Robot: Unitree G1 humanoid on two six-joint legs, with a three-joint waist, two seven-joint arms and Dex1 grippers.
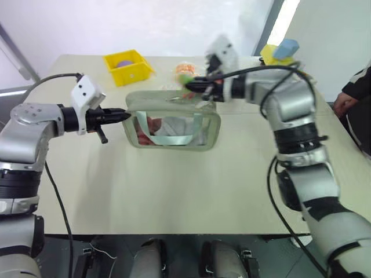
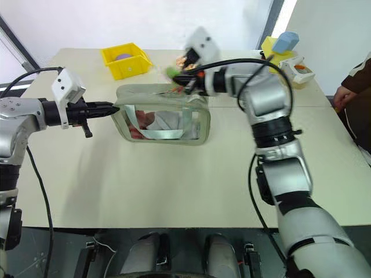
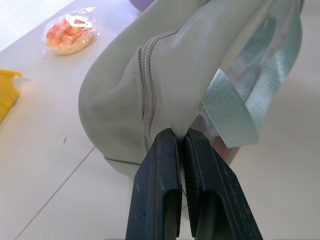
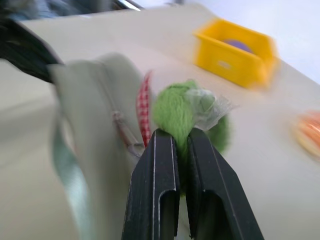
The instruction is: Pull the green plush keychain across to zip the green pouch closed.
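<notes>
Head views: your green pouch (image 1: 173, 120) stands mid-table; left gripper (image 1: 123, 116) clamps its left end, right gripper (image 1: 191, 86) is clenched on the green plush keychain (image 2: 172, 73) above the pouch's top right. Yellow box (image 1: 128, 66) behind.
Left wrist: 2 fingers (image 3: 156, 192) pinch the pouch fabric beside the zipper.
Right wrist: fingers (image 4: 154, 190) squeeze the keychain beside the pouch.

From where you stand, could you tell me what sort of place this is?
Probably a robot test room: a plain pale table against bare white walls, set with props like a yellow bin, a wrapped pastry and a green pouch.
</notes>
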